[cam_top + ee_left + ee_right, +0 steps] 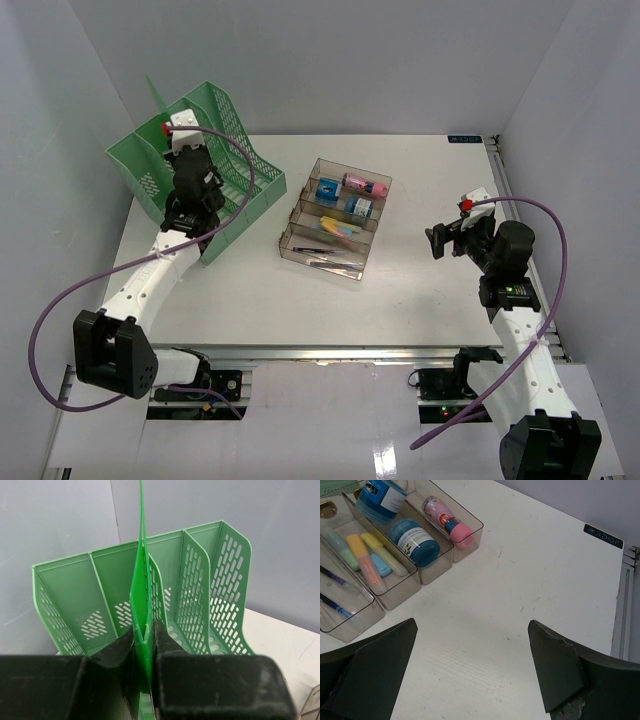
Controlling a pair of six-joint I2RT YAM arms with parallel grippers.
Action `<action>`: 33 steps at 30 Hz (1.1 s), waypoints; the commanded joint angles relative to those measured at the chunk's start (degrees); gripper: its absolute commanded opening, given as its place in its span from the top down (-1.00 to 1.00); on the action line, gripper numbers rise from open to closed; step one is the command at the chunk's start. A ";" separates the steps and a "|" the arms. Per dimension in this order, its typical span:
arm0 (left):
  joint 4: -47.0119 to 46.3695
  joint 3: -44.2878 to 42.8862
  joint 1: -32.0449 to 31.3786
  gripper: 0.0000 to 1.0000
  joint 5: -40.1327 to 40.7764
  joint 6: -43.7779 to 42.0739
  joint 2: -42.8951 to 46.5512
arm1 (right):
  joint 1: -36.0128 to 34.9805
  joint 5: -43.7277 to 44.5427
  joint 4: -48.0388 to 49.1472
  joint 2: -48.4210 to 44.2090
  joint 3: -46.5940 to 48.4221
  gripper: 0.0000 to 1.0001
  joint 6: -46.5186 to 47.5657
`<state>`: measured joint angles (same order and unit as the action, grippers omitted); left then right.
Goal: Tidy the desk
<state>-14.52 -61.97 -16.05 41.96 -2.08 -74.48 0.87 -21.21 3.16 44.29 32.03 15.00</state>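
Note:
The white desk (420,290) carries a mint-green mesh file rack (235,170) at the back left and a clear smoky tiered tray (300,250) in the middle. My left gripper (183,150) is over the rack, shut on a thin green plastic folder (142,595). The folder stands upright on edge between the fingers, above the rack's middle slots (220,590). Its top corner shows in the top view (157,97). My right gripper (437,240) is open and empty, above bare desk (520,580) to the right of the tray.
The tray (395,595) holds two blue jars (415,542), a pink tube (447,520), highlighters (367,560) and pens. White walls close in the left, back and right. A metal rail (350,352) runs along the front edge.

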 commanded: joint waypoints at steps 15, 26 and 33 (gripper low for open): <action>-10.19 1.44 0.06 1.00 3.12 -2.07 0.63 | 0.72 -0.50 2.55 -0.01 -0.39 -0.96 -0.33; -8.49 6.25 0.06 1.00 0.94 4.78 -0.21 | 0.90 -0.77 2.63 -0.26 -0.30 -0.96 -0.50; 2.66 4.04 0.15 -0.65 -9.45 12.00 2.33 | 1.06 -1.06 2.34 -0.26 -0.30 -0.96 -0.11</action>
<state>-19.21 -55.66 -15.86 41.93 3.86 -75.65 1.54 -21.38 3.16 44.29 32.01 14.99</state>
